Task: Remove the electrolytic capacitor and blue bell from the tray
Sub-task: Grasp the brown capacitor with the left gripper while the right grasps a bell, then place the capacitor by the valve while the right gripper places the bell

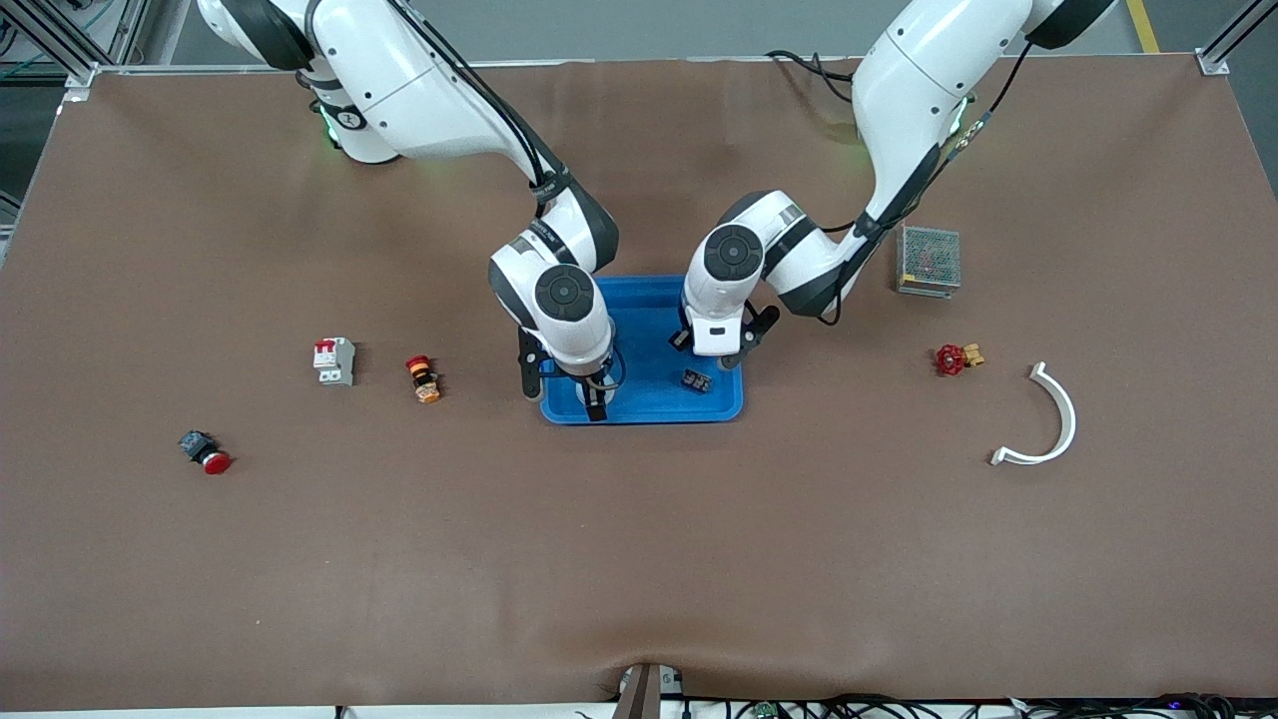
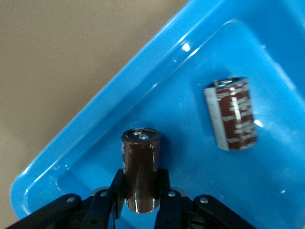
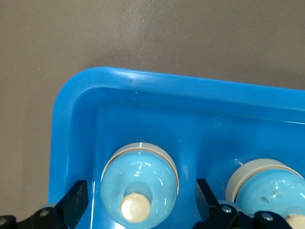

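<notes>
My left gripper (image 2: pixel 140 185) is shut on a dark brown capacitor (image 2: pixel 140 162), which lies on its side over a corner of the blue tray (image 2: pixel 95 114). A second capacitor (image 2: pixel 231 114) lies on its side on the tray floor. In the front view this gripper (image 1: pixel 737 358) hangs over the blue tray (image 1: pixel 649 414) at the left arm's end, beside a small dark part (image 1: pixel 696 380). My right gripper (image 3: pixel 140 198) is open, with its fingers either side of a pale blue bell (image 3: pixel 139 183) in a tray corner (image 3: pixel 143 78). Another bell (image 3: pixel 267 183) sits beside it. From the front, the right gripper (image 1: pixel 596 399) hides the bells.
Toward the right arm's end lie a white circuit breaker (image 1: pixel 334 360), an orange and red button (image 1: pixel 423 377) and a red push button (image 1: pixel 206 452). Toward the left arm's end are a mesh-covered box (image 1: pixel 929 260), a red valve (image 1: pixel 956 359) and a white curved piece (image 1: pixel 1045 419).
</notes>
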